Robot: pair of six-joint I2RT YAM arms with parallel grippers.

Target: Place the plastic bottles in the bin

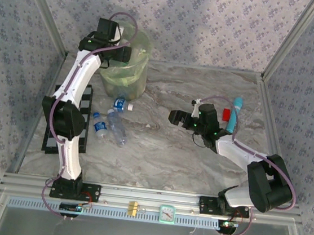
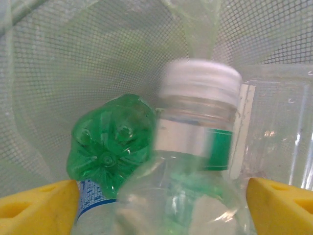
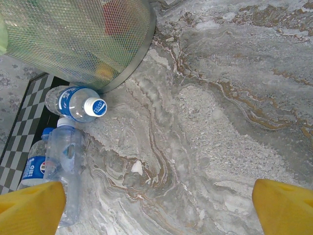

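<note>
A clear plastic bottle point(image 2: 195, 147) with a white cap and a green label appears blurred inside the bin point(image 2: 73, 63). It is next to the upturned base of a green bottle point(image 2: 110, 142). The bin has a mesh wall lined with a pale bag. The left gripper point(image 2: 162, 191) hangs over the bin. Its yellow fingers point(image 2: 39, 205) are spread wide on either side of the clear bottle and have released it.

Three more bottles lie on the counter point(image 1: 198, 156) just beside the bin. They are a blue-labelled bottle point(image 3: 78, 103), a crumpled clear bottle point(image 3: 68, 166) and a second blue-labelled bottle point(image 3: 36, 164) at the edge of a checkered mat point(image 3: 19, 122).

The right gripper point(image 3: 159, 196) hovers over marbled counter, well apart from the bin. Its fingers are wide open and grasp nothing.
</note>
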